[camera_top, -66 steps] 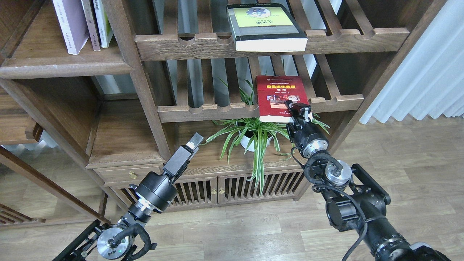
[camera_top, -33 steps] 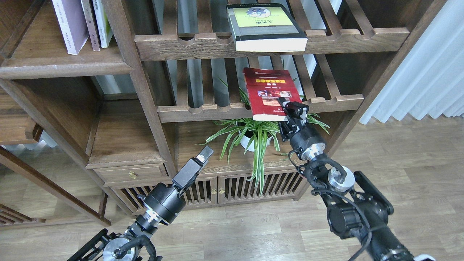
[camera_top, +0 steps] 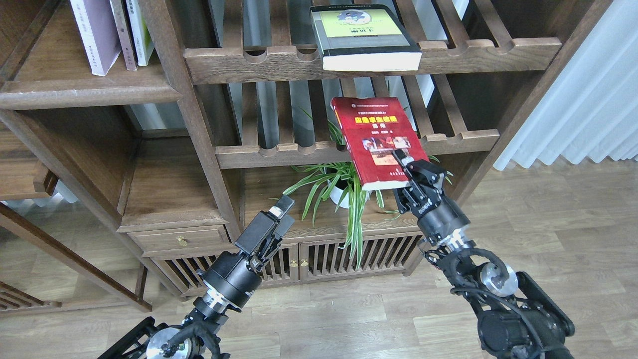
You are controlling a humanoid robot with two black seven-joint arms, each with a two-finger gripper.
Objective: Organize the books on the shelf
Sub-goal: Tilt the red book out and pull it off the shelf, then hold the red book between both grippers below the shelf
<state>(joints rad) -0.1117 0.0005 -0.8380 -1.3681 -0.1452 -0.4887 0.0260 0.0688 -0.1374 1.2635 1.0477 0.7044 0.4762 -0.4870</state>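
Note:
My right gripper (camera_top: 404, 160) is shut on the near edge of the red book (camera_top: 374, 134) and holds it tilted, in front of the lower slatted rack (camera_top: 279, 152). The thick grey-black book with the yellow-green panel (camera_top: 366, 37) lies flat on the upper slatted rack (camera_top: 239, 62). The pale lavender-white book (camera_top: 92, 35) stands on the solid dark brown shelf (camera_top: 89, 92) at the upper left. My left gripper (camera_top: 280, 213) is empty, low in front of the cabinet; its fingers are too dark to tell apart.
Two thin books (camera_top: 132, 30) stand next to the lavender one. A potted spider plant (camera_top: 344, 192) sits under the red book. A vertical post (camera_top: 199, 129) divides the shelf from the racks. A low cabinet (camera_top: 299, 259) stands below and a white curtain (camera_top: 583, 99) hangs at the right.
My right gripper has taken the red book off the lower rack, swung it left, then drawn it towards me and tilted it. My left arm has moved right.

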